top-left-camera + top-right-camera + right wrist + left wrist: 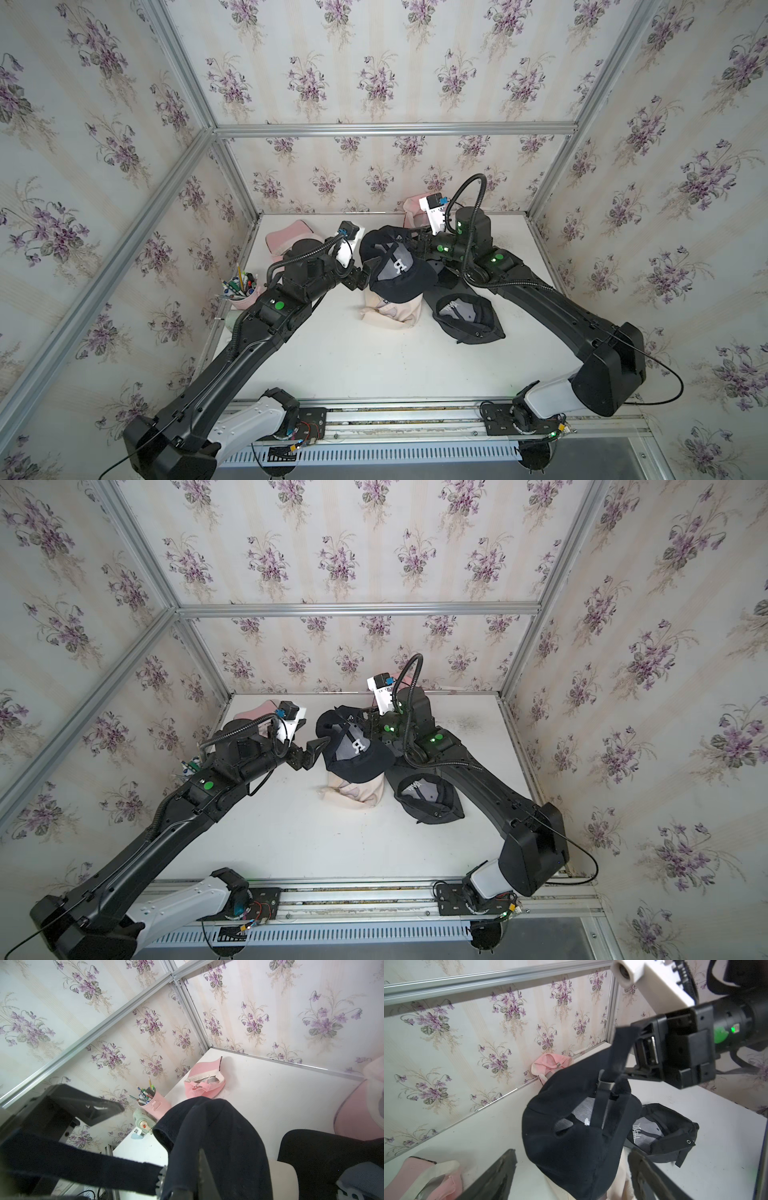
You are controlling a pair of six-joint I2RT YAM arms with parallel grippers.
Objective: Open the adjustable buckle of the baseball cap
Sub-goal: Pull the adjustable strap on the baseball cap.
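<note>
The left arm [249, 345] reaches from the near-left corner toward the middle, elbow bent and forearm low. The left gripper [318, 752] hangs with its jaws spread wide, just beside the crown of the black baseball cap [395, 274] and holding nothing. The cap hangs above the middle of the tabletop [374, 365], brim toward the near edge. The right gripper [633, 1055] has its jaws pressed together on the cap's rear cloth, next to the strap [618, 1051], which runs through the metal buckle [605, 1085]. The right arm [552, 307] comes in from the near-right corner, its wrist turned toward the centre.

On the white tabletop, a pen cup [243, 291] stands at the left edge, with a pink cap [286, 239] behind it. A beige cap [390, 313] lies under the held cap, and a dark cap [467, 318] lies upside down to its right. A second pink cap [550, 1061] rests against the back wall. Floral wallpaper [374, 62] covers every wall, edged by an aluminium frame [395, 129].

In both top views the left arm hides much of the pink cap and the held cap covers the far part of the beige one. Whether those two touch cannot be told. The buckle shows in both wrist views, and it cannot be told whether its clasp is lifted.
</note>
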